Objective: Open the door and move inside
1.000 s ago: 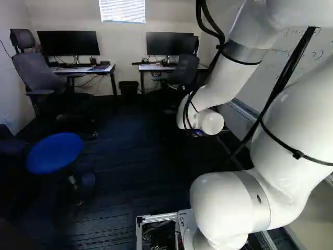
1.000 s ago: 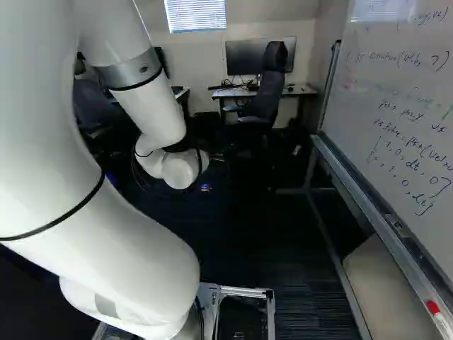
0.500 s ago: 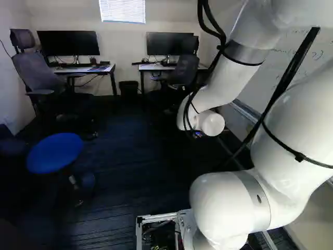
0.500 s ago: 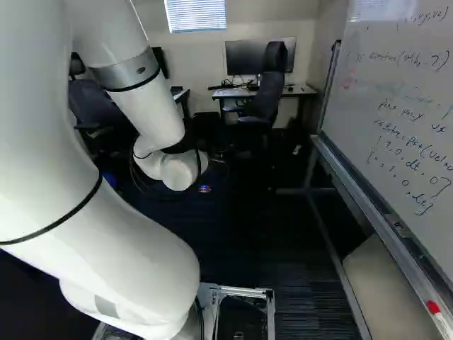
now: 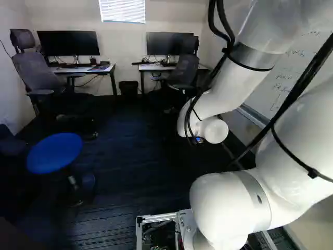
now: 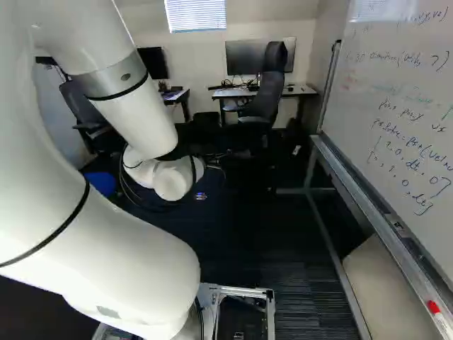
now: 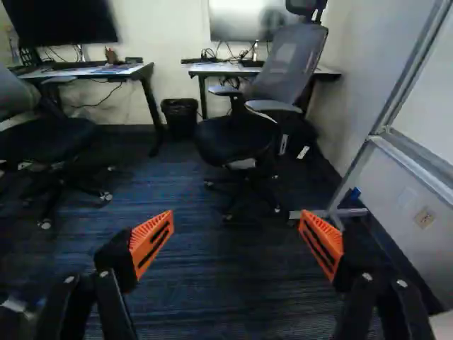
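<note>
Clock refs: 12 is taken as dead ahead, of the gripper for wrist-view items, of the base for the rest. Gripper is spread wide, orange pads well apart, nothing gripped. Door: location cannot be told from these views.

From the gripper: a grey office chair is seen at 12, parked in front of a desk with a monitor set on it. Bin is placed at 11, between that desk and a second desk at 10 to 11. Foot of the whiteboard stand is seen at 1, near the chair. Dark carpet is seen under the fingers.

From the base: arm is extended forward over the carpet, black cables strapped along it. Blue stool is seen at 10, second office chair at 11. Window blind is mounted on the far wall at 12. Whiteboard is stood at 1 to 2, covered in handwriting; a red-capped marker is left on its tray.
</note>
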You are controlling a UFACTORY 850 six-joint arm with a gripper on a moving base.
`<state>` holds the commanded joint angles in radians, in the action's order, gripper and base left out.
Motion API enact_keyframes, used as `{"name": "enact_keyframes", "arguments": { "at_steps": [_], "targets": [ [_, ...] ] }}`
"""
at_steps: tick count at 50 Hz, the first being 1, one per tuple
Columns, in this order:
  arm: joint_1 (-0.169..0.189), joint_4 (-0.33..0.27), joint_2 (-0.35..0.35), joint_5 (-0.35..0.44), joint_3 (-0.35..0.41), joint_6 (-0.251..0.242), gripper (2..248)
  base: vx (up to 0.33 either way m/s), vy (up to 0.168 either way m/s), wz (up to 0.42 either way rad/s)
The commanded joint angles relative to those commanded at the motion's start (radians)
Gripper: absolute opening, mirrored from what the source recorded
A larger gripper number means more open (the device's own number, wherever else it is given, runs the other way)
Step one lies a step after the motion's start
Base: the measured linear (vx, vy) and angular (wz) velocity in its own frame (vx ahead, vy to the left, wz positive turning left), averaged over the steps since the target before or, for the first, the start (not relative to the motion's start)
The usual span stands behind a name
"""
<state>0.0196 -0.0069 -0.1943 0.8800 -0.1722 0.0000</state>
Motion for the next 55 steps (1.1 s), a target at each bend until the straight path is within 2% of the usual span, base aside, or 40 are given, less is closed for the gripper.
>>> {"name": "enact_keyframes", "arguments": {
  "at_steps": [25,55],
  "targets": [
    [-0.017,0.006,-0.074,-0.006,0.074,0.0,247,0.0,0.0,0.0],
    [-0.02,0.007,-0.085,-0.007,0.085,0.0,247,0.0,0.0,0.0]
  ]
}}
